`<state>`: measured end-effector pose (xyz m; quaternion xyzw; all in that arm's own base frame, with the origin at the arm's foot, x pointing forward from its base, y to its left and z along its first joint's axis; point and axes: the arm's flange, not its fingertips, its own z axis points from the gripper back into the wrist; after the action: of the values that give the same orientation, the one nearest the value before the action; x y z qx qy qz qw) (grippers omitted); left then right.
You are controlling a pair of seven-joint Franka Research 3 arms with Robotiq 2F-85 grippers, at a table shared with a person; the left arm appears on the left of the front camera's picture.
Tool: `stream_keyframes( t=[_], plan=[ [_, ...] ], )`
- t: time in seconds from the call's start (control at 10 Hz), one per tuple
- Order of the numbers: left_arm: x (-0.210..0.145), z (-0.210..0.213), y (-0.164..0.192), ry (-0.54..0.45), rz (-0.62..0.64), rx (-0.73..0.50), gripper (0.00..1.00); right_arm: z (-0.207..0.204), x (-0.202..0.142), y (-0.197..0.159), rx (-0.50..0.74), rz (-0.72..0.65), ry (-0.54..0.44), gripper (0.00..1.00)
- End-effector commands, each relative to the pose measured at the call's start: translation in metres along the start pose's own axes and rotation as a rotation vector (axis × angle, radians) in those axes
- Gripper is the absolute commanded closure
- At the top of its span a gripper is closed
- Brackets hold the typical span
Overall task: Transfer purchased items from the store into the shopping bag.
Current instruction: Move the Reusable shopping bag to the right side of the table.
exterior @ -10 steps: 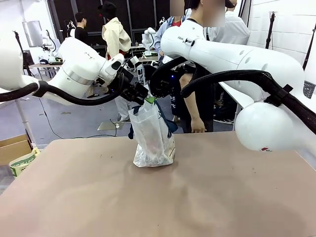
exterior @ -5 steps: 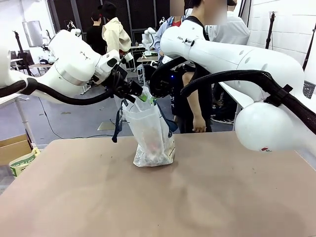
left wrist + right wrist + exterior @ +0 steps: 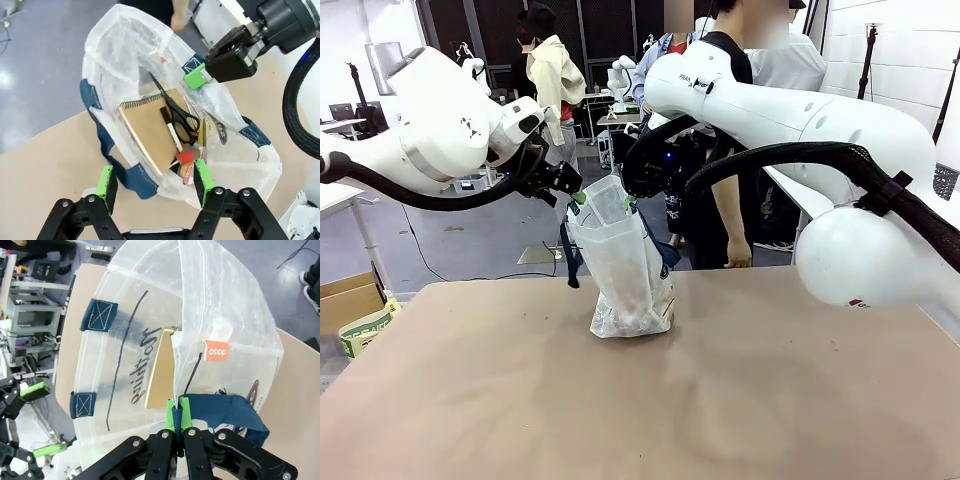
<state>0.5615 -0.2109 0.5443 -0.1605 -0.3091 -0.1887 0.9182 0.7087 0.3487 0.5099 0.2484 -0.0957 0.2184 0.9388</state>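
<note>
The translucent shopping bag (image 3: 625, 270) stands upright mid-table with its mouth held wide. My right gripper (image 3: 632, 200) is shut on a navy strap handle (image 3: 220, 410) at the bag's right rim (image 3: 179, 407). My left gripper (image 3: 578, 197) hovers open at the left rim, fingers spread above the bag (image 3: 152, 175). The other navy strap (image 3: 567, 255) hangs loose down the left side. Inside lie a brown spiral notebook (image 3: 150, 130), black scissors (image 3: 180, 117) and a small red-and-white item (image 3: 186, 157). The dark grey basket is partly in view at the far right.
The brown table (image 3: 720, 400) stretches bare around the bag. A person (image 3: 730, 150) stands just behind it at the far edge. My right arm's bulky elbow (image 3: 860, 250) hangs over the table's right side. A cardboard box (image 3: 350, 305) sits on the floor at left.
My left gripper has moved left from the bag's closed top, spreading the mouth, and now stands open. The left strap still hangs loose. My right gripper has kept still.
</note>
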Motion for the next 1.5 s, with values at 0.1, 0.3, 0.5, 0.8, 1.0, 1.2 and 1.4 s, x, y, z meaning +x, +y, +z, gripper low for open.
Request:
stream_keyframes(
  t=[0.1, 0.3, 0.5, 0.8, 1.0, 1.2, 1.4],
  plan=[
    [-0.006, -0.002, 0.000, 0.032, 0.082, -0.034, 0.01, -0.003, 0.005, -0.002, 0.014, 0.010, 0.006, 1.00],
    [-0.005, -0.015, 0.011, 0.040, 0.125, -0.084, 0.00, -0.002, 0.005, -0.004, 0.017, 0.009, 0.003, 1.00],
    [-0.004, -0.029, 0.027, 0.060, 0.178, -0.122, 0.00, -0.003, 0.004, -0.004, 0.020, 0.003, 0.004, 1.00],
    [-0.006, -0.055, 0.036, 0.080, 0.192, -0.207, 0.00, -0.005, 0.003, -0.004, 0.028, 0.004, 0.015, 1.00],
    [0.000, -0.069, 0.036, 0.055, 0.173, -0.264, 0.00, -0.009, 0.003, -0.004, 0.042, 0.007, 0.022, 1.00],
    [0.006, -0.081, 0.031, 0.077, 0.143, -0.317, 0.00, -0.013, 0.003, -0.005, 0.048, -0.005, 0.020, 1.00],
    [0.009, -0.094, 0.027, 0.082, 0.115, -0.387, 0.00, -0.019, 0.006, -0.008, 0.079, -0.018, -0.001, 1.00]
  ],
)
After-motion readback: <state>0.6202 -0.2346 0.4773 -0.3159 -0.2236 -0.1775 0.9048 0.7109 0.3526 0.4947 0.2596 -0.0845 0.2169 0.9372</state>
